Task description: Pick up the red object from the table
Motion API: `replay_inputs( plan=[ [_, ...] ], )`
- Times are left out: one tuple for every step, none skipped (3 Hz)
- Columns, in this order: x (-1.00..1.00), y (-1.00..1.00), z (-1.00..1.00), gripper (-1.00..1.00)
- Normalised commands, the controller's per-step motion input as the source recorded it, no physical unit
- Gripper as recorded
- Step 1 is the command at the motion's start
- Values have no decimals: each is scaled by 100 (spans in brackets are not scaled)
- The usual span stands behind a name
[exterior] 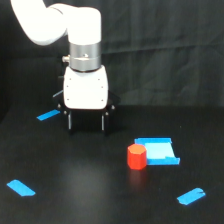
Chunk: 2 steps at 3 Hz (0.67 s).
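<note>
On the matte black table, a small red-orange cylinder is seen upright, touching the flat bright-blue sheet on the exterior view's right. The white-bodied gripper is positioned apart, upper left, fingers spread, nothing held.
</note>
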Motion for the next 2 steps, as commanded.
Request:
replay_inputs(
  plan=[
    [96, -87, -26, 100],
    [95, -85, -43, 99]
  ],
)
